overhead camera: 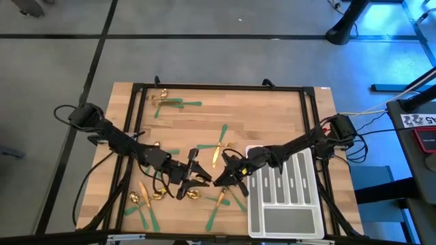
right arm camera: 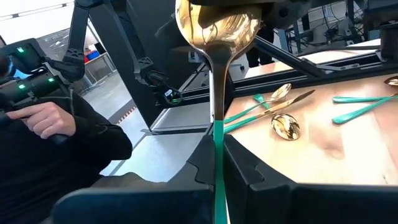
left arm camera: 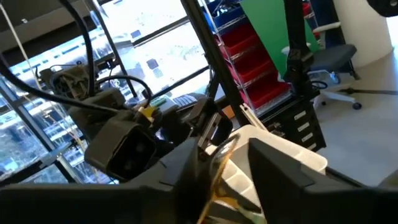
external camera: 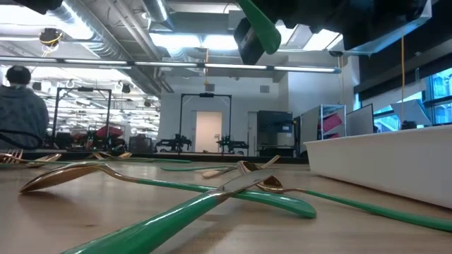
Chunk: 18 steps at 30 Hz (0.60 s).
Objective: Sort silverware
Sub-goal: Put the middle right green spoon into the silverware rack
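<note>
Two dark arms meet over the middle-near part of the wooden worktop [overhead camera: 272,116], left arm [overhead camera: 116,139] coming in from the left, right arm [overhead camera: 306,141] from the right.

Writing: a white tag [overhead camera: 417,120] w/ dark marks sits off the worktop's right edge, too small to read. No other label is legible.

The pale grey tray [overhead camera: 253,224] lies at the near-right corner, w/ narrow slots on its far half and one wide compartment nearest the front. Its wall fills the right side of the low view.

A person in dark clothes [right arm camera: 56,155] sits beyond the worktop in the right wrist view, hand [right arm camera: 46,119] on a dark device. Another person [external camera: 18,106] shows far back in the low view.

Right gripper [overhead camera: 227,174] is just left of the tray, fingers closed on the green handle of a spoon [right arm camera: 217,28], gold bowl sticking out ahead, lifted off the wood. Left gripper [overhead camera: 196,175] hangs close beside it, nearly tip to tip. A gold piece [left arm camera: 221,168] shows right in front of it in the left wrist view; whether it's gripped, can't tell.

Rest of the silverware is loose on the worktop:
- A few pcs at the far-left corner [overhead camera: 170,102].
- Crossed pcs at centre [overhead camera: 219,144], just beyond the grippers.
- A cluster near-left [overhead camera: 144,199].
- A couple more near the front, left of the tray [overhead camera: 219,203].
</note>
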{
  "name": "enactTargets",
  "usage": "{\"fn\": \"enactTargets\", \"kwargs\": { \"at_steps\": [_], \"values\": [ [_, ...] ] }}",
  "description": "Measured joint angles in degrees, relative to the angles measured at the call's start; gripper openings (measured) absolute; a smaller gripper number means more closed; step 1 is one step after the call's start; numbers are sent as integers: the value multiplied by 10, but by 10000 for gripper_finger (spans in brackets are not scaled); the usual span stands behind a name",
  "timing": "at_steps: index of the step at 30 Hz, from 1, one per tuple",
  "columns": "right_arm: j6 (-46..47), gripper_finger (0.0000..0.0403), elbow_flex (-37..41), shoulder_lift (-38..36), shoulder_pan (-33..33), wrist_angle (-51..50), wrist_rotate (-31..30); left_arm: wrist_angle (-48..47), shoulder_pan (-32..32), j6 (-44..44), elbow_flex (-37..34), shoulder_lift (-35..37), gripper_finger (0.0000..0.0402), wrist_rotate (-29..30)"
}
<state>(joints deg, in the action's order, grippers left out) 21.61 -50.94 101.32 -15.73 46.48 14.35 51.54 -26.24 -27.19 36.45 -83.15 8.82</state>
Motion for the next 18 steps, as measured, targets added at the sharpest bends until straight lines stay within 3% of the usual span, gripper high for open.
{"fn": "enactTargets", "kwargs": {
  "at_steps": [8, 13, 18],
  "values": [
    [14, 8, 1, 1, -2, -7, -7, -25, -24, -23, -4, 1, 13, 29],
    [19, 12, 0, 1, 0, -32, -27, -38, -36, -36, -4, 1, 11, 94],
    [75, 39, -1, -1, -1, -118, -111, -113, -25, -19, 9, 0, 9, 107]
  ]
}}
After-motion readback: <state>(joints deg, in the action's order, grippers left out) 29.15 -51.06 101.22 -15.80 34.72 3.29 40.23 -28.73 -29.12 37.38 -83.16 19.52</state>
